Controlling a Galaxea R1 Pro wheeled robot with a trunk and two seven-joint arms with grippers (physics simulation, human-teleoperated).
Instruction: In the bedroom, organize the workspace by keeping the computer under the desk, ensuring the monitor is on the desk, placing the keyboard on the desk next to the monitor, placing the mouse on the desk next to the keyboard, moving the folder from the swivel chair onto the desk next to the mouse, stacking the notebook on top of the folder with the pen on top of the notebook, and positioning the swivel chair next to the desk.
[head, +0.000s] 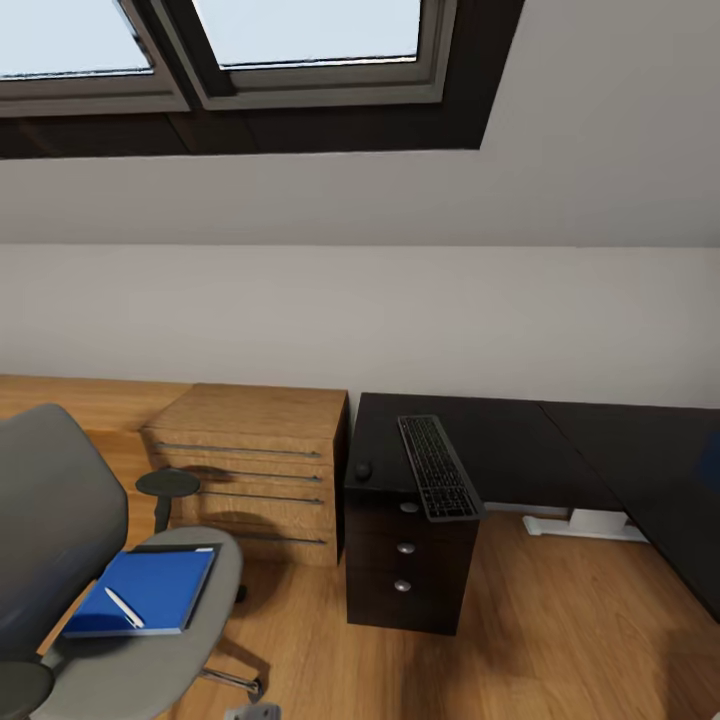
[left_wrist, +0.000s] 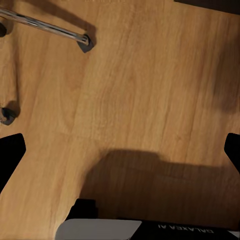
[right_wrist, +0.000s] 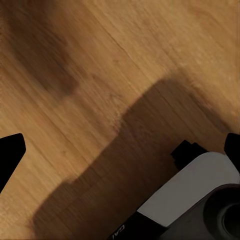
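Observation:
The grey swivel chair (head: 60, 520) stands at the lower left. On its seat lies a blue notebook (head: 150, 588) over a darker folder (head: 212, 549), with the white pen (head: 124, 607) on top. At the right is the black desk (head: 520, 450). The keyboard (head: 437, 467) lies angled on it, its near end past the front edge. The small black mouse (head: 362, 469) sits to its left. My left gripper (left_wrist: 120, 150) and right gripper (right_wrist: 120, 150) are both open over bare wooden floor, holding nothing. The monitor and the computer are out of view.
A light wooden drawer chest (head: 250, 470) stands between chair and desk, against the white wall. The desk's black drawer unit (head: 405, 570) faces me. A chrome chair leg (left_wrist: 50, 27) and its caster (left_wrist: 85, 42) lie near my left gripper. My own base (right_wrist: 190, 200) casts a shadow.

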